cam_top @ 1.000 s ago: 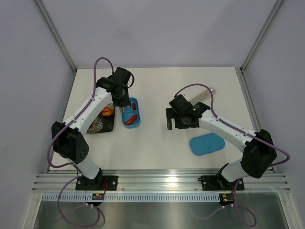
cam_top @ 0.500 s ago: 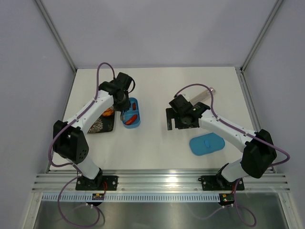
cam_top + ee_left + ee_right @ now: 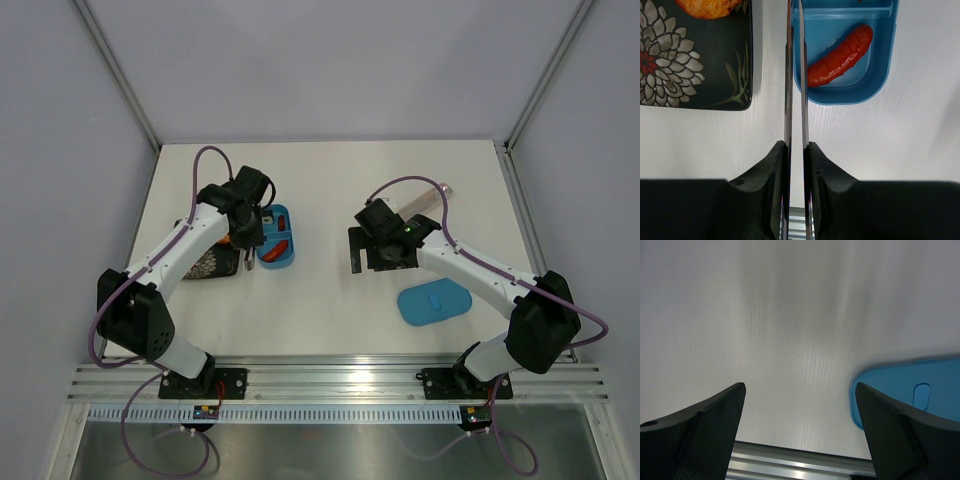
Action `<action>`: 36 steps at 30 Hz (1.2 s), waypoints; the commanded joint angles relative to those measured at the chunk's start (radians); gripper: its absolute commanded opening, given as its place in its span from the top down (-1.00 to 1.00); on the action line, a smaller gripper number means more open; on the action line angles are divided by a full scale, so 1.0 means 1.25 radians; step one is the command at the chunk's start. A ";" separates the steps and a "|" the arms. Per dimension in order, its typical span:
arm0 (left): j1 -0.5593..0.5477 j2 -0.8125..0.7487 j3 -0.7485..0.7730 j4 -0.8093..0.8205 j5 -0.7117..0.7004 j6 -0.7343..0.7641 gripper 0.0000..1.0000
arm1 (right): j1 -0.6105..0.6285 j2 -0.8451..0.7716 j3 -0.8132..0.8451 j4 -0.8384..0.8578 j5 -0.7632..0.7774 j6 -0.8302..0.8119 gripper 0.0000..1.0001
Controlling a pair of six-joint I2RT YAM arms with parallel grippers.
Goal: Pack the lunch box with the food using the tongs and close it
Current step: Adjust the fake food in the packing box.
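My left gripper (image 3: 796, 146) is shut on the silver tongs (image 3: 788, 75). Their two slim arms run forward close together, along the strip of table between the plate and the lunch box (image 3: 880, 75). The tips are cut off at the top of the left wrist view. The blue lunch box (image 3: 275, 242) holds a red sausage (image 3: 840, 56) in its near compartment. An orange piece of food (image 3: 707, 6) lies on the dark flowered plate (image 3: 695, 60). My right gripper (image 3: 372, 255) hangs open at mid-table with nothing between its fingers.
The flat blue lid (image 3: 435, 301) lies on the table to the right and shows beside my right gripper's finger as the lid (image 3: 912, 395). A small pale object (image 3: 437, 191) lies at the back right. An aluminium rail (image 3: 340, 375) runs along the near edge.
My left arm has drawn back and to the left with the tongs, from over the lunch box to the gap between box and plate. The right arm has not moved.
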 commanded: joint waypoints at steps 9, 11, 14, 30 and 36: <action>-0.001 -0.002 0.087 0.031 0.020 0.010 1.00 | -0.002 -0.013 0.000 -0.003 0.003 -0.001 -0.99; -0.003 0.018 0.120 0.034 0.016 0.012 1.00 | -0.003 -0.011 0.002 -0.004 0.003 0.000 -0.99; -0.003 0.041 0.147 0.052 0.002 0.010 1.00 | -0.002 -0.010 0.007 -0.009 0.005 -0.001 -0.99; -0.001 0.109 0.138 0.066 -0.009 -0.005 1.00 | -0.002 0.001 0.019 -0.015 0.007 -0.011 -0.99; -0.001 0.085 0.092 0.053 0.021 -0.015 1.00 | -0.002 0.007 0.017 -0.008 0.005 -0.014 -0.99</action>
